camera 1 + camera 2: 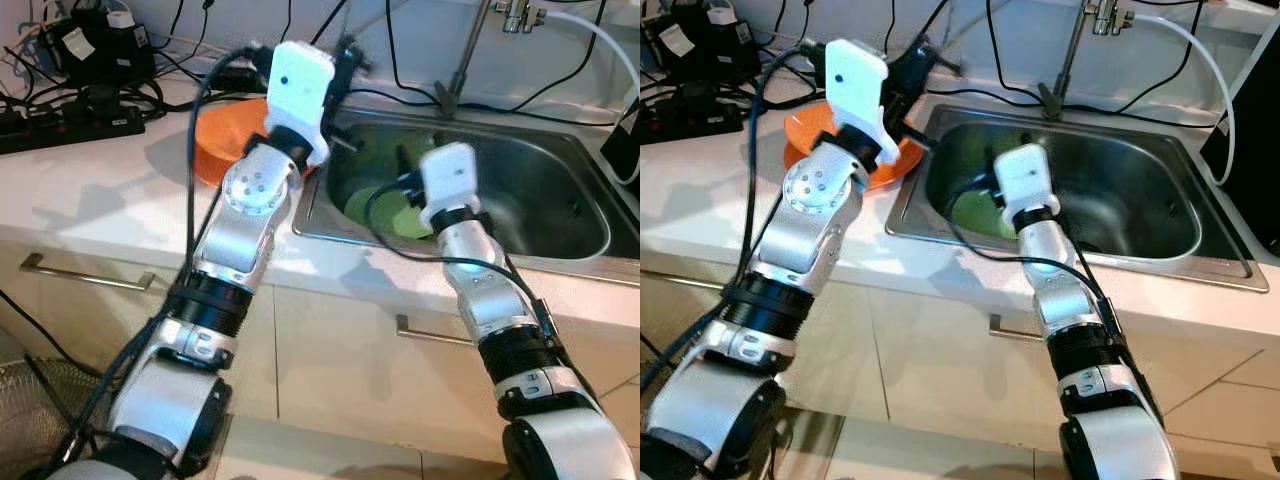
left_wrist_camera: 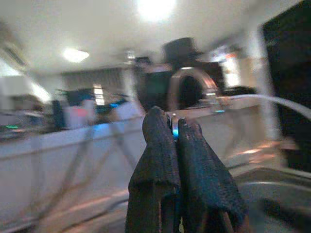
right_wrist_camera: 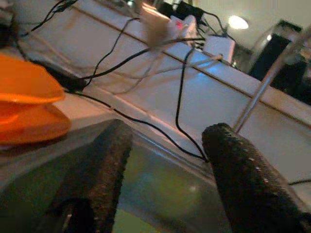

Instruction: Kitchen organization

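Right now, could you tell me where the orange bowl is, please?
The orange bowl sits on the white counter just left of the steel sink, partly hidden behind the left arm, whose hand hangs above the bowl's sink-side rim.

Right gripper with fingers spread over steel sink, orange bowl at frame's left edge, black cables behind.

Orange bowl on white counter

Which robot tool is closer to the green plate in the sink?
Right. The right tool hangs open over the sink, well above the green plate. The left tool is shut, over the sink's left edge beside the orange bowl.
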